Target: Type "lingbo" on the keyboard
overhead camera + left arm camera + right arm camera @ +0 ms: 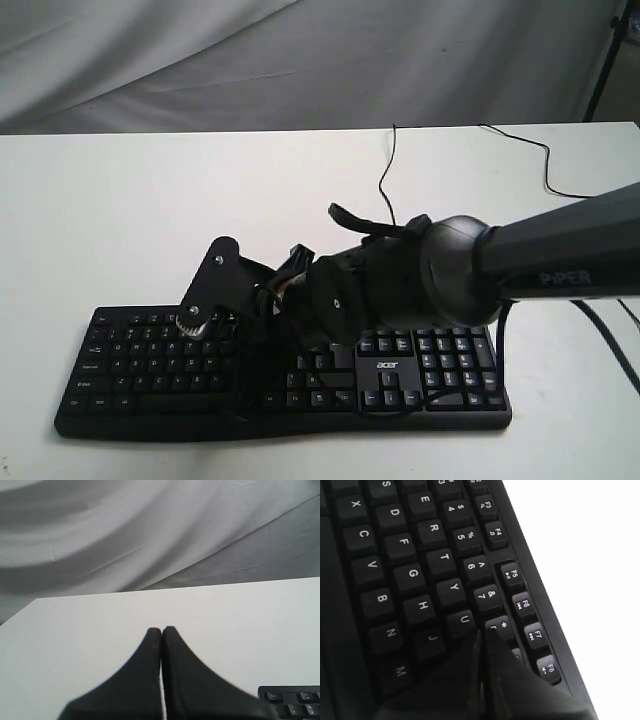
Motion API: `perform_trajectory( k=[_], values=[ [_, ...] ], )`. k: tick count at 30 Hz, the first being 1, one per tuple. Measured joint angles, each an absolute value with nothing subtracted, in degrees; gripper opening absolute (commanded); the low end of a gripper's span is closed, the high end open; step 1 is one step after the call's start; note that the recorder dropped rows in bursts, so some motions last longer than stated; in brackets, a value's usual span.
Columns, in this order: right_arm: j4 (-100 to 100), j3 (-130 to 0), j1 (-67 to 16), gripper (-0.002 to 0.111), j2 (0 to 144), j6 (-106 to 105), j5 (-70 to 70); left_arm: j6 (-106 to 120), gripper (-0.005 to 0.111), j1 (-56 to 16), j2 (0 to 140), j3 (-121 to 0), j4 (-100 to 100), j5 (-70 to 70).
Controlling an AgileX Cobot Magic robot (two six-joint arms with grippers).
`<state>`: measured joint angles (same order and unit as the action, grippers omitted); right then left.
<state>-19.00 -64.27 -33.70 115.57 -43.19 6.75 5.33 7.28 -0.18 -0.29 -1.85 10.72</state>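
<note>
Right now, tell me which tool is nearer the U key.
Right. The right tool sits over the keyboard, tips beside the U key. The left tool hangs over the white table, off the keyboard's corner.

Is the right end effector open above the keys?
No: the right end effector has its fingers closed together, with the tips beside the U key of the keyboard.

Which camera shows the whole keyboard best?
The exterior view: the keyboard lies there end to end, though the right arm hides its middle. The right wrist view shows only a close patch of keys; the left wrist view, one corner.
</note>
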Motion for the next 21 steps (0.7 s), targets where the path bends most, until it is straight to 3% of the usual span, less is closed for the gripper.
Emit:
perform_trajectory(
  k=[21],
  values=[
    [-19.00,-64.48,-33.70,0.000,114.41,-43.10,7.36,5.33,0.001,7.28,-0.18,-0.29,-1.85,10.72]
  ],
)
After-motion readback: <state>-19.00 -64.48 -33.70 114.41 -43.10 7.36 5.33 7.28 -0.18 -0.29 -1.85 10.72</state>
